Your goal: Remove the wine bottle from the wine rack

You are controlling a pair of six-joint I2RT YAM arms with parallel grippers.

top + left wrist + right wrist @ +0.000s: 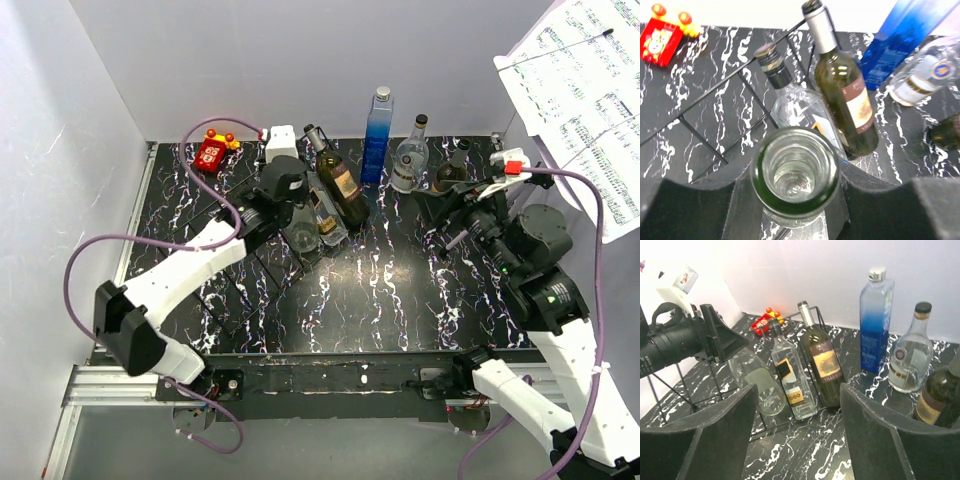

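The black wire wine rack (262,268) stands left of centre; its lattice shows in the left wrist view (715,90). Three bottles lie on it: a clear glass bottle (303,237) with a pale label, a square clear bottle (322,210) with a black and gold label, and a dark green wine bottle (340,185). My left gripper (275,200) is shut on the upper end of the clear bottle (795,172), which fills the space between its fingers. The right wrist view shows that bottle (760,385) slanting on the rack (670,390). My right gripper (455,225) is open and empty.
A tall blue bottle (378,135), a round clear bottle (411,160) and a dark bottle (452,170) stand at the back right. A small red toy (213,150) sits at the back left. Sheet music (590,90) hangs at the upper right. Grey walls enclose the table.
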